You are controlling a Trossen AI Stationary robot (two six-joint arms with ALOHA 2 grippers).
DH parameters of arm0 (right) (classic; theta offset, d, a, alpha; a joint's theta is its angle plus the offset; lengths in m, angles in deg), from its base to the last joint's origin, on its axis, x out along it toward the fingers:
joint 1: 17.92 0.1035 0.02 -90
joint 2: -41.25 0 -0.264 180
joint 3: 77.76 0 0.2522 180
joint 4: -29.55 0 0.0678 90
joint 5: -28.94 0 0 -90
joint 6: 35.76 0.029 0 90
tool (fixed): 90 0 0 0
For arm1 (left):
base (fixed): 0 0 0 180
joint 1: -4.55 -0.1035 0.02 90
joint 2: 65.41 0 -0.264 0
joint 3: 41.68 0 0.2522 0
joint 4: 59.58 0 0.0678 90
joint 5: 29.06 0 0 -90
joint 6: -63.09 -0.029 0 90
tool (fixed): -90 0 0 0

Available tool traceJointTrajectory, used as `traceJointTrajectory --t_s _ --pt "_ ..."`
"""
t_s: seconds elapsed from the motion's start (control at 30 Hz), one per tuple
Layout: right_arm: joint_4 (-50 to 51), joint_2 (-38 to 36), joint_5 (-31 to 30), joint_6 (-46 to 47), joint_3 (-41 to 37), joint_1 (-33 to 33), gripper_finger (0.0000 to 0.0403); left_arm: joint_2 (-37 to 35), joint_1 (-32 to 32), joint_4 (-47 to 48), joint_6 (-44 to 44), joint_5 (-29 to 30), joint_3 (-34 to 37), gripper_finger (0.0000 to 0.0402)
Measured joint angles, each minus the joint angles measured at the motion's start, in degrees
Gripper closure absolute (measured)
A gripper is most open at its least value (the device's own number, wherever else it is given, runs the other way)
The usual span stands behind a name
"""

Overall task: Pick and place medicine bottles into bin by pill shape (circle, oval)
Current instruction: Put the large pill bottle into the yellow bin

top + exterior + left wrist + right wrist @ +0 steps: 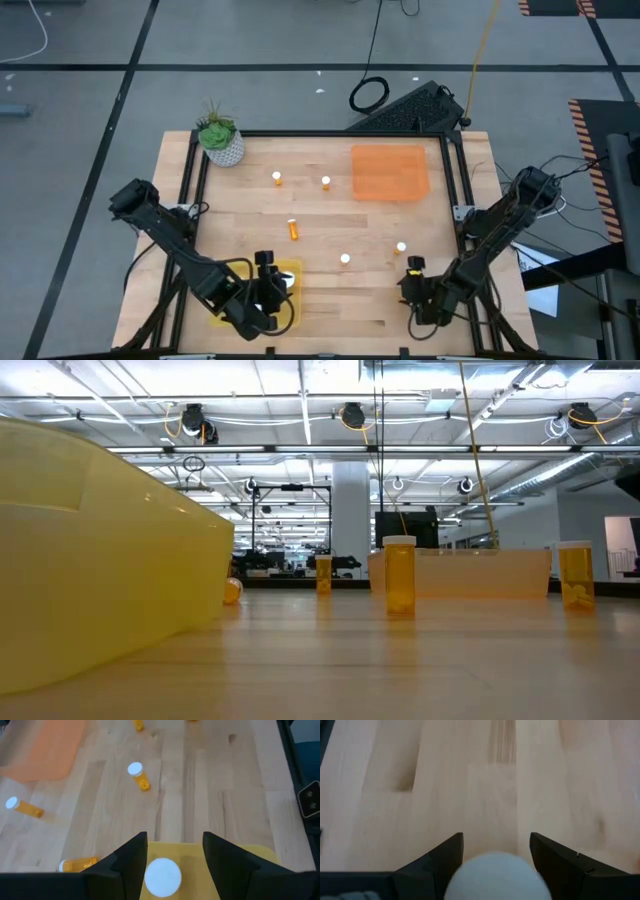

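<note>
Near edge of the tabletop: left gripper (268, 290) hangs over the yellow tray (290, 272) at the near-left, fingers closed around a white-capped bottle (162, 877), cap up, which seems to be pinched between them. Right gripper (416, 285), near-right, fingers apart with a white cap (497, 876) between them; grip uncertain. Mid-table: loose bottles, one lying on its side (293, 229). Far right: orange tray (389, 171).
</note>
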Motion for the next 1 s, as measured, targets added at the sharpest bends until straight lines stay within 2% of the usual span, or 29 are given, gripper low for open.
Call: traceJointTrajectory --t_s 0.23,0.47,0.73,0.83,1.0 --pt "-4.63 -0.57 -0.06 -6.72 -0.02 -3.55 0.0181 0.00 0.00 -0.11 0.06 -0.02 0.00 0.0206" --pt "-3.61 -7.83 -1.60 -8.50 -0.02 -1.62 0.0181 0.00 0.00 -0.16 0.03 -0.04 0.00 0.0206" --pt "8.78 -16.65 -7.43 0.73 -1.16 8.71 0.0181 0.00 0.09 -0.30 0.10 -0.09 0.00 0.0206" --pt "6.87 -17.79 -10.28 3.52 -5.74 12.13 0.0181 0.00 0.08 -0.53 0.12 -0.09 0.00 0.0206" --pt "-3.49 -18.06 -10.22 9.21 -15.55 13.13 0.0181 0.00 0.04 -0.77 0.01 -0.11 0.00 0.0206"
